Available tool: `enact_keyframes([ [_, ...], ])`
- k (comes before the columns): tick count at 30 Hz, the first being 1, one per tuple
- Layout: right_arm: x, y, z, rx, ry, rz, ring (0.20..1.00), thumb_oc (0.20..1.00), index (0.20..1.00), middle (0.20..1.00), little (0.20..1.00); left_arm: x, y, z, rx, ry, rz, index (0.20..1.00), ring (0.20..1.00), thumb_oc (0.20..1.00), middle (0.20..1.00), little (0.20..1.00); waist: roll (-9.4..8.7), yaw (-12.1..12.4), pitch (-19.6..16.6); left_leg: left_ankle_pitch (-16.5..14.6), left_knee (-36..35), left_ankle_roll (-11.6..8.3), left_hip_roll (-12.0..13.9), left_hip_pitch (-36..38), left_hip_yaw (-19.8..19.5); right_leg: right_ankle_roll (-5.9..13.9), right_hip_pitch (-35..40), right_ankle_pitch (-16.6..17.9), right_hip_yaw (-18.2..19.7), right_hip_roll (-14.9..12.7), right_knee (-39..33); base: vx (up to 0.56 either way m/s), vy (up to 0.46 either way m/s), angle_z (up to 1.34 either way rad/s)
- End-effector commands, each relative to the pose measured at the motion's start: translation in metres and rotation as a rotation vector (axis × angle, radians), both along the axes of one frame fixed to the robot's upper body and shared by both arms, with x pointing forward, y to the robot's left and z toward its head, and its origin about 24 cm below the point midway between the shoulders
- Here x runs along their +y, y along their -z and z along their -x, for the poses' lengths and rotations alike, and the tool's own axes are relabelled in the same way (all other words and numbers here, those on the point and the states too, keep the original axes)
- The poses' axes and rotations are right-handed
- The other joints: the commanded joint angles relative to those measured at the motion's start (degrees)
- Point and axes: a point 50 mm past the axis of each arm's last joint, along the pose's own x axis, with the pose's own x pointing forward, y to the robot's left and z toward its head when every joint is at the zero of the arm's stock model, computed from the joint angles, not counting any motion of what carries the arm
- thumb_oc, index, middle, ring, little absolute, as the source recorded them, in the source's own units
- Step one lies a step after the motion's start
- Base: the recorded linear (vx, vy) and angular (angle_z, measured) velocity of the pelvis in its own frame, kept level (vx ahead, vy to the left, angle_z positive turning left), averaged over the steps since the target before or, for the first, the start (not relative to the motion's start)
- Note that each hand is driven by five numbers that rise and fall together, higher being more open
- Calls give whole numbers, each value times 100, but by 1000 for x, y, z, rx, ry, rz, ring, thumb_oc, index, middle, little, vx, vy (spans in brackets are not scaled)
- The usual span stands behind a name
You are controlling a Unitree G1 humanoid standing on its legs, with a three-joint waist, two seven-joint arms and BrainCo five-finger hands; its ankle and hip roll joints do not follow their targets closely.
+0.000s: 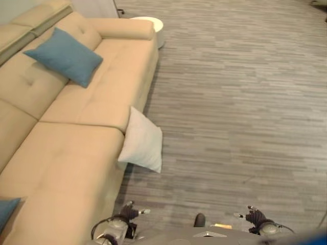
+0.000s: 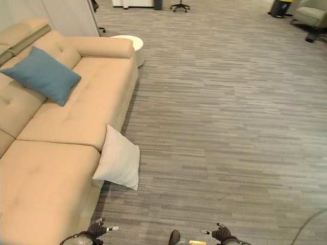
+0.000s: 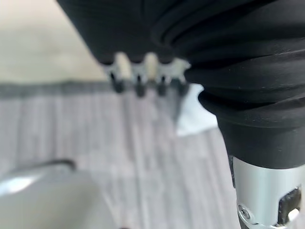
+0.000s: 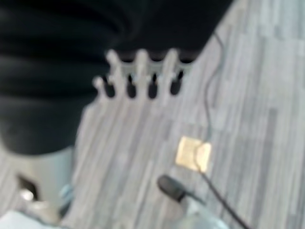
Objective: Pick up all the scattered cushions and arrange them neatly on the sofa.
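A white cushion stands on the floor, leaning against the front of the beige sofa. On the sofa's far seat a blue cushion rests against the backrest. The corner of a second blue cushion shows on the near seat at the lower left. My left hand hangs low beside the sofa's near end, open, its relaxed fingers holding nothing. My right hand hangs over bare floor, open as well, with empty fingers. The white cushion appears past the left hand.
A round white side table stands past the sofa's far armrest. An office chair, a dark bin and a grey armchair line the far side of the room. A yellow floor plate lies near my right hand.
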Motion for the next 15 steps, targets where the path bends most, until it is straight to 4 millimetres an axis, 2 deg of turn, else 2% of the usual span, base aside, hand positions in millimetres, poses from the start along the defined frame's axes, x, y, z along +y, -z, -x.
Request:
enact_keyframes([
  [1, -17, -8, -11, -37, 18, 44, 1000, 1000, 1000, 1000, 1000, -11, -6, -20, -62, 59, 15, 1000, 1000, 1000, 1000, 1000, 42, -35, 301, 364, -894, 384, -83, -32, 282, 653, -96, -4, 277, -87, 422, 100, -104, 33],
  [2, -17, -8, -11, -34, 21, 42, 1000, 1000, 1000, 1000, 1000, -11, -6, -21, -63, 56, 15, 1000, 1000, 1000, 1000, 1000, 47, -14, 292, 335, -1040, 405, -104, -104, 352, 647, -40, -64, 257, -78, 428, 197, -105, 33],
  [3, -19, -8, -9, -29, 27, 44, 1000, 1000, 1000, 1000, 1000, -12, -6, -20, -58, 59, 16, 1000, 1000, 1000, 1000, 1000, 75, 8, 233, 140, -1536, 504, -320, -209, 357, 674, 45, -156, 215, -63, 428, 199, -104, 20],
  [4, -19, -8, -9, -29, 27, 44, 1000, 1000, 1000, 1000, 1000, -12, -6, -20, -58, 59, 16, 1000, 1000, 1000, 1000, 1000, 74, 8, 243, 138, -1542, 506, -323, -192, 357, 677, 59, -160, 215, -66, 428, 226, -77, 5],
  [5, -19, -8, -9, -27, 23, 47, 1000, 1000, 1000, 1000, 1000, -13, -5, -19, -52, 67, 16, 1000, 1000, 1000, 1000, 1000, 114, -6, 209, 182, -1866, 538, -382, -199, 431, 692, 114, -209, 176, -34, 419, 152, -27, 7],
  [7, -20, -8, -8, -22, 17, 52, 1000, 1000, 1000, 1000, 1000, -14, -4, -17, -46, 80, 15, 1000, 1000, 1000, 1000, 1000, 189, -32, 163, 459, -2281, 559, -331, -377, 834, 698, 229, -351, 84, 51, 440, 205, -41, 12],
  [9, -20, -8, -7, -21, 19, 54, 1000, 1000, 1000, 1000, 1000, -14, -4, -17, -45, 79, 16, 1000, 1000, 1000, 1000, 1000, 197, -2, 164, 534, -2348, 555, -336, -404, 898, 678, 273, -413, 100, 79, 465, 160, -23, 35],
  [11, -18, -6, -4, -8, 14, 49, 1000, 1000, 1000, 1000, 1000, -13, -3, -13, -33, 77, 14, 1000, 1000, 1000, 1000, 1000, 221, 49, 129, 520, -2508, 585, -383, -240, 747, 731, 286, -557, 120, 79, 796, 281, 18, 11],
  [12, -14, -5, -6, -10, -3, 43, 1000, 1000, 1000, 1000, 1000, -12, -3, -14, -34, 74, 13, 1000, 1000, 1000, 1000, 1000, 262, 66, 133, 485, -2616, 668, -428, -99, 675, 798, 171, -543, 96, -19, 1319, 330, 105, -25],
  [13, -12, -5, -7, -9, -17, 39, 1000, 1000, 1000, 1000, 1000, -12, -4, -15, -36, 71, 13, 1000, 1000, 1000, 1000, 1000, 317, 55, 116, 417, -2793, 786, -438, 130, 719, 960, -20, -427, -4, -176, 1806, 255, 97, -20],
  [15, -12, -5, -7, -9, -17, 39, 1000, 1000, 1000, 1000, 1000, -12, -4, -15, -36, 71, 13, 1000, 1000, 1000, 1000, 1000, 315, 58, 116, 419, -2798, 789, -442, 131, 724, 963, -29, -435, 2, -182, 1823, 131, 56, -7],
])
